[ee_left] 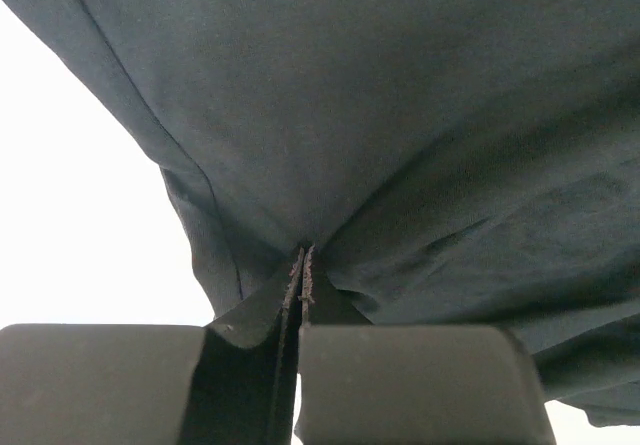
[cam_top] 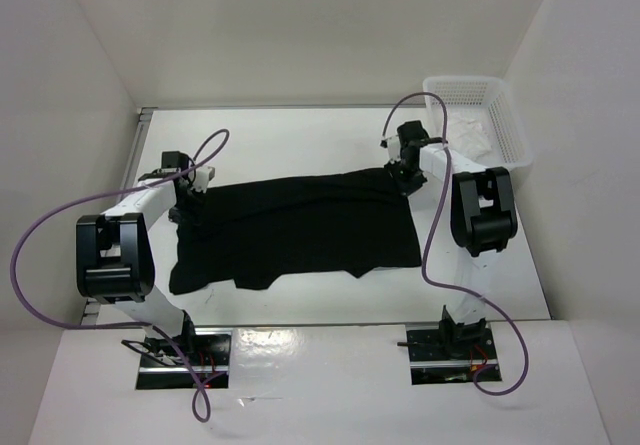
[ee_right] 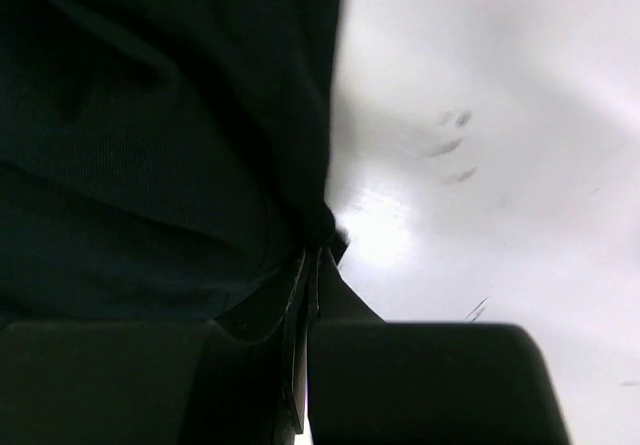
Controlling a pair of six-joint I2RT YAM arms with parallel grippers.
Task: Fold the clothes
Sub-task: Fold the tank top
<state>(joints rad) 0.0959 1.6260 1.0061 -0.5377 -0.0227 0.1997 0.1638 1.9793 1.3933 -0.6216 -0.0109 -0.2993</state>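
Observation:
The clothes are one black T-shirt, spread across the middle of the white table. My left gripper is shut on its far left edge. In the left wrist view the dark fabric bunches into the pinched fingertips and hangs stretched above them. My right gripper is shut on the shirt's far right corner. In the right wrist view the black cloth fills the left half and gathers where the tips meet. The shirt's far edge runs taut between both grippers. No label shows.
A white mesh basket with white fabric inside stands at the back right corner, just beyond the right arm. White walls enclose the table on three sides. Purple cables loop off both arms.

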